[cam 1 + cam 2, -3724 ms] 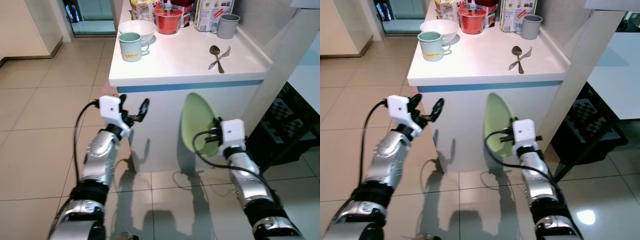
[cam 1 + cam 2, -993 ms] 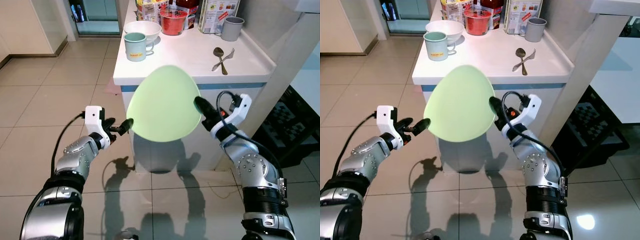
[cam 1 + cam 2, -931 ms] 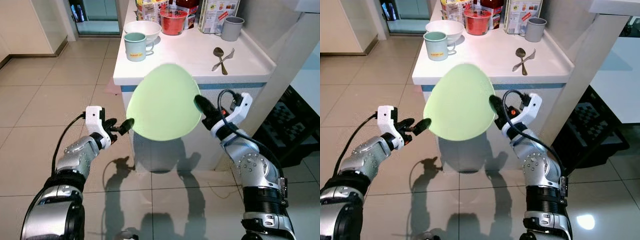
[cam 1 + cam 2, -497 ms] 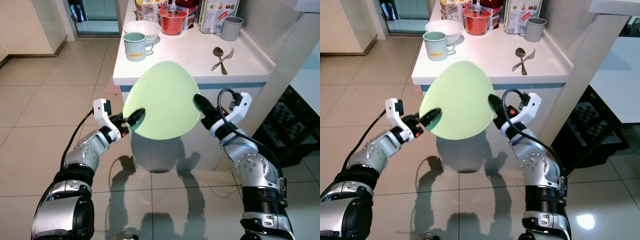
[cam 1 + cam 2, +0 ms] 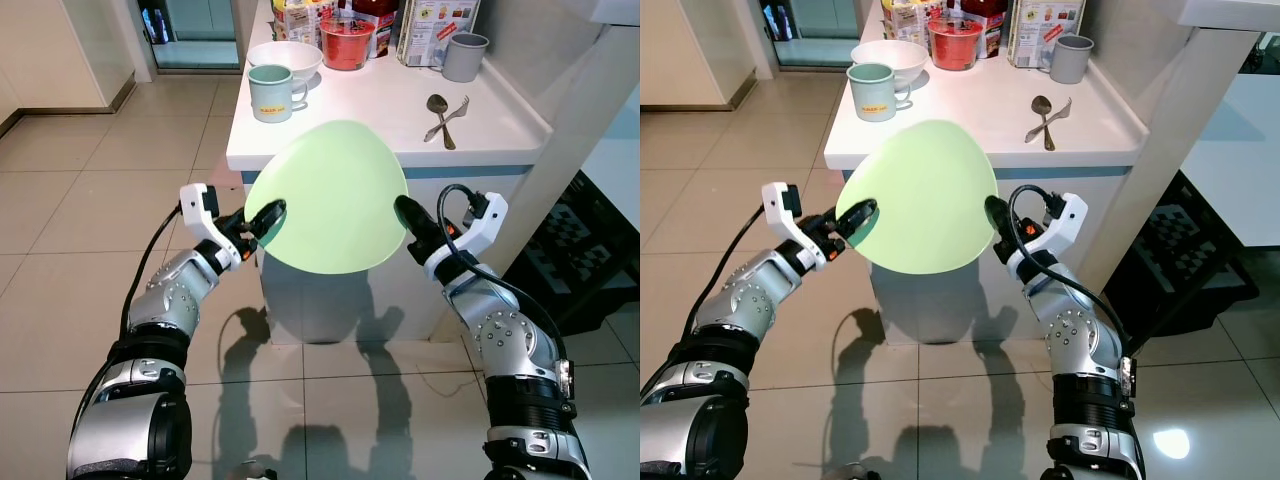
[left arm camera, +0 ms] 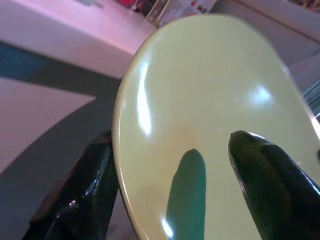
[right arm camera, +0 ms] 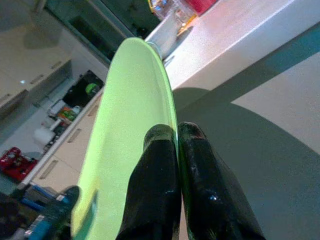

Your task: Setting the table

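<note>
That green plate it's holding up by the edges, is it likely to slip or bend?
The plate probably won't bend: it keeps its shape with the right tool pinching just one edge. Its glossy face shows bright highlights, so it may be slippery. The left tool straddles the opposite rim with fingers apart, so a slip seems possible until it closes.

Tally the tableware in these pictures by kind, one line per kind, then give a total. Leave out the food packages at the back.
Plates: 1, green plate
Bowls: 1, white bowl
Mugs and cups: 2, green mug, grey cup
Spoons: 1, spoon
Forks: 1, fork
Total: 6
</note>
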